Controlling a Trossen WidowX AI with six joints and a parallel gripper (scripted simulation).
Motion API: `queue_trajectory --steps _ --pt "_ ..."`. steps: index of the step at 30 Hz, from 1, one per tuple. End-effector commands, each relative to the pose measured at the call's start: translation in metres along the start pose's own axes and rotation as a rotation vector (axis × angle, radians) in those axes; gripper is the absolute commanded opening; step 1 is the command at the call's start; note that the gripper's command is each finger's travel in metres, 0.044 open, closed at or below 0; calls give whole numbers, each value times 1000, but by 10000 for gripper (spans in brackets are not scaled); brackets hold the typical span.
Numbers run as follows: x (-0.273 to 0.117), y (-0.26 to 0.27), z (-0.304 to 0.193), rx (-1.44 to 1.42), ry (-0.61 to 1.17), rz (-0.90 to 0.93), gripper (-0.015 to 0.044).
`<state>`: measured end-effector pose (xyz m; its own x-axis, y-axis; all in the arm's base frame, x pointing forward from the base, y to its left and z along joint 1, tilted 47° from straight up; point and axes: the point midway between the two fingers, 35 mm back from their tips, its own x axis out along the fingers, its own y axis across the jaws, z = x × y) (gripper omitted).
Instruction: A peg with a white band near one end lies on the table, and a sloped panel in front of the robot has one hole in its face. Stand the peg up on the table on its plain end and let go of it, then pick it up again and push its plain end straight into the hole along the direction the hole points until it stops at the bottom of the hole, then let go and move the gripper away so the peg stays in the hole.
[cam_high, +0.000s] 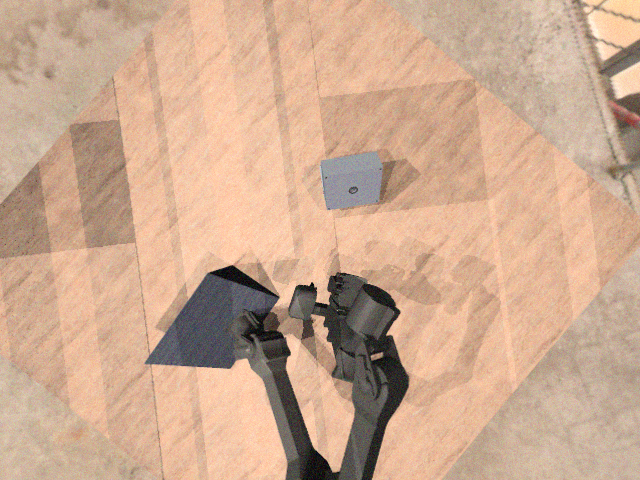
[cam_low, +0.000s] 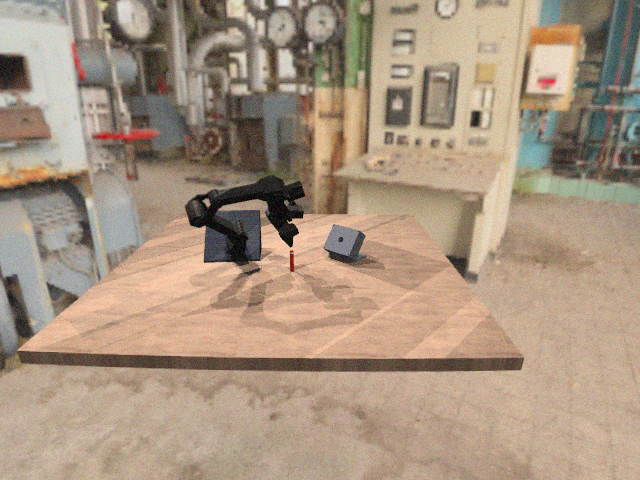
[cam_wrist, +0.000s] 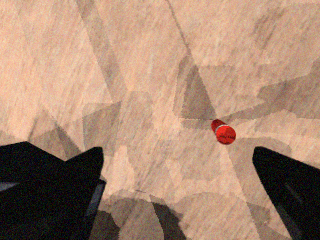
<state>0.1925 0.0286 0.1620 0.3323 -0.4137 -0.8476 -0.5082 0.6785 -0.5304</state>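
Note:
The red peg (cam_low: 292, 262) (cam_wrist: 226, 135) stands upright on the table, its white band near the top end. It is hidden under the arm in the top view. My gripper (cam_low: 290, 244) (cam_wrist: 178, 153) is open and empty, pointing down above the peg. In the wrist view the peg shows between the fingers' lines, nearer the right finger and beyond the fingertips. The blue-grey sloped panel (cam_high: 338, 180) (cam_low: 351, 238) stands beyond the peg from the robot, out of the wrist view. Its one hole (cam_high: 353, 190) (cam_low: 340, 239) is empty.
A large dark blue wedge-shaped block (cam_high: 196, 325) (cam_low: 250, 222) stands left of the gripper in the top view, close beside the arm's links. The wooden table (cam_high: 232, 155) (cam_low: 180, 330) carries patches of shadow from the arm.

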Motion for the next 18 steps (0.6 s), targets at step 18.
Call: queue_trajectory --steps 18 --pt "-8 -17 18 -95 231 -313 440"
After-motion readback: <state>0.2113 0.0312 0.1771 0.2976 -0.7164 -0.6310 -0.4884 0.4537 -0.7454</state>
